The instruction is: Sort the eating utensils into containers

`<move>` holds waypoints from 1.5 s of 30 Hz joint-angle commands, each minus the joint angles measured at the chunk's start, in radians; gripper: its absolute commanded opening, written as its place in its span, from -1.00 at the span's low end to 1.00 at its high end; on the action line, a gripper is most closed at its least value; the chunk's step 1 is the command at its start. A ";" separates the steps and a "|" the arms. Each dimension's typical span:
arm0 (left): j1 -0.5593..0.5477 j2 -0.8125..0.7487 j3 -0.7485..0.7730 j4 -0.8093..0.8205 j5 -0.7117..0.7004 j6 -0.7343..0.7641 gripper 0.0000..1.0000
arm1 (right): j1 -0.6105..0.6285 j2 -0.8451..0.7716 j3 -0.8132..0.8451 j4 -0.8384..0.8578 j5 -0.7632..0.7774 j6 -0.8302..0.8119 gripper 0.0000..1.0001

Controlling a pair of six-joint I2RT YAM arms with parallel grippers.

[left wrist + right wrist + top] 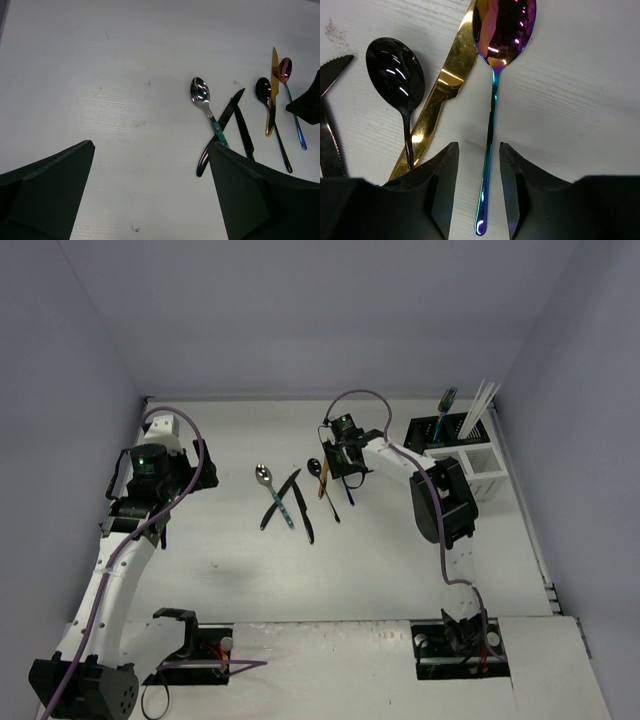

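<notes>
Several eating utensils lie mid-table: a silver spoon with a teal handle (265,476) (200,92), two black knives (281,497) (227,112), a black spoon (315,466) (395,67), a gold knife (323,481) (450,80) and an iridescent magenta-blue spoon (505,27) (285,70). My right gripper (345,456) (479,146) is low over that iridescent spoon. Its jaws straddle the handle with a narrow gap on each side, so it is open. My left gripper (160,480) (150,145) hovers wide open over bare table left of the utensils. The containers, black (428,437) and white (487,472), stand at the back right.
The black caddy holds a blue-teal utensil (446,400), and white sticks (480,403) rise from the caddies. Grey walls close in the table at the left, back and right. The right arm's elbow (440,502) hangs just in front of the caddies.
</notes>
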 commanded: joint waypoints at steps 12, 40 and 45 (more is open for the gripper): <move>0.007 -0.007 0.009 0.043 0.001 -0.007 0.94 | -0.023 0.079 0.103 0.005 0.029 0.022 -0.49; 0.007 -0.039 0.000 0.054 -0.014 -0.007 0.94 | -0.120 -0.406 0.143 0.027 0.357 -0.021 -1.00; 0.008 -0.043 -0.001 0.055 -0.012 -0.017 0.94 | -0.309 -0.570 0.014 0.131 0.502 0.028 -1.00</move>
